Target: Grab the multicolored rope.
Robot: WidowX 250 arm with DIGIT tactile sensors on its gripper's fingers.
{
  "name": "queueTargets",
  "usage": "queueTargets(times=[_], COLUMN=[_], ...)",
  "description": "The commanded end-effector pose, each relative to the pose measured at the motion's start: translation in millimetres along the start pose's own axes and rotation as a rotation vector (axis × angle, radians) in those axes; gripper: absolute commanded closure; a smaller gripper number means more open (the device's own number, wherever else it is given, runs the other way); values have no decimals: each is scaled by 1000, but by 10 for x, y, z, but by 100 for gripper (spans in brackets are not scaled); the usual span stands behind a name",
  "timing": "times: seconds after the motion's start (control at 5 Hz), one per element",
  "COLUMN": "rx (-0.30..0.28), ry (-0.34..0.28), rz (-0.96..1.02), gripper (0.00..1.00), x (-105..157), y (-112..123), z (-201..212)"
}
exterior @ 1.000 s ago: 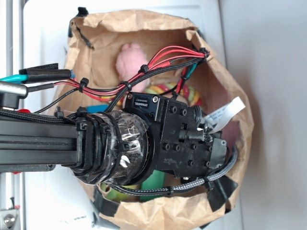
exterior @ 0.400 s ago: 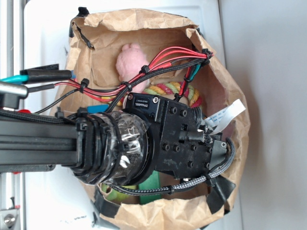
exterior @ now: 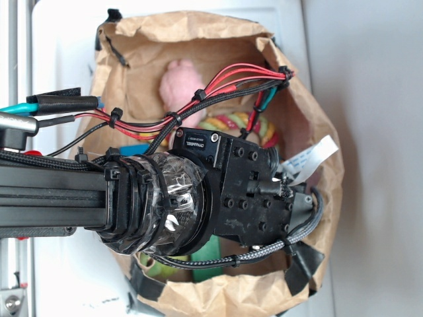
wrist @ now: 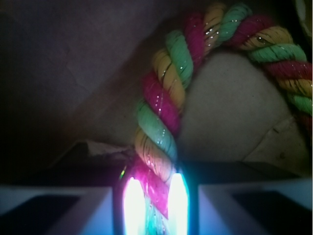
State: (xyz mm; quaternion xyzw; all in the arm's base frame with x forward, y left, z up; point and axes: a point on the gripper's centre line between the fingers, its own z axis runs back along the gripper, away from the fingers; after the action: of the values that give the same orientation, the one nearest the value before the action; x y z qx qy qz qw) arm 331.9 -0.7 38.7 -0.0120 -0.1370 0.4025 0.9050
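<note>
Exterior view: a crumpled brown paper bag (exterior: 198, 39) stands open, and the black arm with its red wires blocks most of the inside. Behind the arm lie a fuzzy pink plush toy (exterior: 180, 82) and a stretch of the multicolored rope (exterior: 228, 122); something green (exterior: 210, 254) peeks out below.

Wrist view: the multicolored rope (wrist: 164, 112), thick, twisted and soft, arcs up and right across pale paper. The claw (wrist: 152, 203) is clamped on its lower end, between two glowing fingers (wrist: 133, 205).

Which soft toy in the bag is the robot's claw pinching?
The multicolored rope, striped red, yellow and green. It runs between the gripper fingertips, while the pink plush sits apart at the back of the paper bag.
</note>
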Motion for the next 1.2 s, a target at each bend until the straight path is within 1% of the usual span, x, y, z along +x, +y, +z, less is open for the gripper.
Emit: queueTargets(times=[0.0,0.2,0.4,0.6,1.0], rx=[-148,-260,-251,-208,-77], ry=[-48,25,97,107,49], rz=[31,-19,-103,-184,-387], gripper=[100,100,100,100,100], x=[606,684,624,433,-20], y=[50,123,192,230,198], z=[760,1104,1352,1544,1884])
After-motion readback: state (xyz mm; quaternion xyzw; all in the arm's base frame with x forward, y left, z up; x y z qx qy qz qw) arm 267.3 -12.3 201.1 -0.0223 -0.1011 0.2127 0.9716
